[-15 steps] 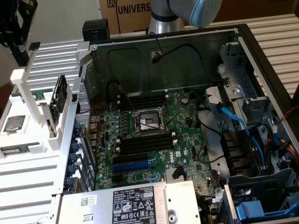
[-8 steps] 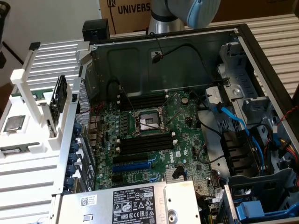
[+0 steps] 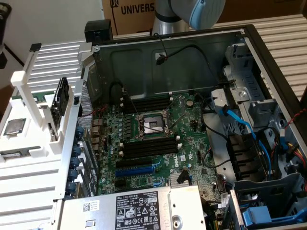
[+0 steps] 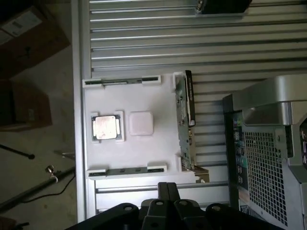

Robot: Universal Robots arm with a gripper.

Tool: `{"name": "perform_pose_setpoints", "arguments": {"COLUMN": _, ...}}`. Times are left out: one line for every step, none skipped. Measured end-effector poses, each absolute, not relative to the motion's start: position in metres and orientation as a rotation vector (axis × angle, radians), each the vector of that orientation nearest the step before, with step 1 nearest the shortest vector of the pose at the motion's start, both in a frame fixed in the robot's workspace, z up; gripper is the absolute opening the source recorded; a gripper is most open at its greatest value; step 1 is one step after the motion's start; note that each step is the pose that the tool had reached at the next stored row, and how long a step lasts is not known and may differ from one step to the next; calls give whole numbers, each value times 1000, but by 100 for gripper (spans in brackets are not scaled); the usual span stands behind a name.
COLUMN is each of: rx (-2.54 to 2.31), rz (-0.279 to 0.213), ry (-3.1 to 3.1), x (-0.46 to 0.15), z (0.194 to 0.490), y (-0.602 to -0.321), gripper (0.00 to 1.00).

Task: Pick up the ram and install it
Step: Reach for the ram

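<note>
Field notes. The gripper (image 4: 167, 188) has its two fingers pressed together, closed on nothing. Just ahead of the fingertips we see the near edge of a white fixture (image 4: 144, 96), which lies on a ribbed metal table (image 4: 192, 43). The ram (image 4: 183, 120) sticks sit in holders along the near and far edges of that fixture, ahead of the hand. Hand and ram are apart, with no contact. Farther ahead on the fixture, between the ram sticks, we note a tall white post and beside it the silver processor chip (image 4: 106, 127). To the left of the fixture the floor shows, with cardboard boxes (image 4: 29, 33). In the exterior view the arm (image 3: 206, 12) hangs above the back wall of the open case, and an expansion card sits upright in its holder just outside the case. Inside, long black memory slots (image 3: 146, 146) flank the processor socket (image 3: 151, 125) on the green motherboard (image 3: 192, 122).
</note>
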State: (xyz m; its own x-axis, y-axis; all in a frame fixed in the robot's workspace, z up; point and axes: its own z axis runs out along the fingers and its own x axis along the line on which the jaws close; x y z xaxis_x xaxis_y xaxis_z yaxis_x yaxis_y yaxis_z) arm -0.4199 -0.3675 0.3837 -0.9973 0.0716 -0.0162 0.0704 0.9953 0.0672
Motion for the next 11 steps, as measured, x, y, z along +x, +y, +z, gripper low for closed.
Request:
{"name": "perform_pose_setpoints", "arguments": {"rx": 111, "rz": 104, "ry": 3119, "x": -423, "z": 383, "y": -367, "gripper": 10}}
{"name": "perform_pose_setpoints", "arguments": {"rx": 110, "rz": 104, "ry": 3120, "x": -431, "z": 381, "y": -365, "gripper": 10}}
{"name": "perform_pose_setpoints", "arguments": {"rx": 110, "rz": 104, "ry": 3120, "x": -434, "z": 380, "y": -365, "gripper": 10}}
{"name": "perform_pose_setpoints", "arguments": {"rx": 110, "rz": 104, "ry": 3122, "x": -436, "z": 378, "y": -365, "gripper": 10}}
{"name": "perform_pose_setpoints", "arguments": {"rx": 109, "rz": 104, "ry": 3124, "x": -440, "z": 374, "y": -364, "gripper": 10}}
{"name": "perform_pose_setpoints", "arguments": {"rx": 109, "rz": 104, "ry": 3125, "x": -441, "z": 373, "y": -364, "gripper": 10}}
{"name": "perform_pose_setpoints", "arguments": {"rx": 109, "rz": 104, "ry": 3127, "x": -445, "z": 368, "y": -364, "gripper": 10}}
{"name": "perform_pose_setpoints", "arguments": {"rx": 109, "rz": 104, "ry": 3128, "x": -446, "z": 367, "y": -364, "gripper": 10}}
{"name": "perform_pose_setpoints", "arguments": {"rx": 109, "rz": 104, "ry": 3129, "x": -446, "z": 365, "y": -364, "gripper": 10}}
{"name": "perform_pose_setpoints", "arguments": {"rx": 109, "rz": 104, "ry": 3129, "x": -447, "z": 364, "y": -363, "gripper": 10}}
{"name": "perform_pose_setpoints", "arguments": {"rx": 109, "rz": 104, "ry": 3130, "x": -447, "z": 362, "y": -363, "gripper": 10}}
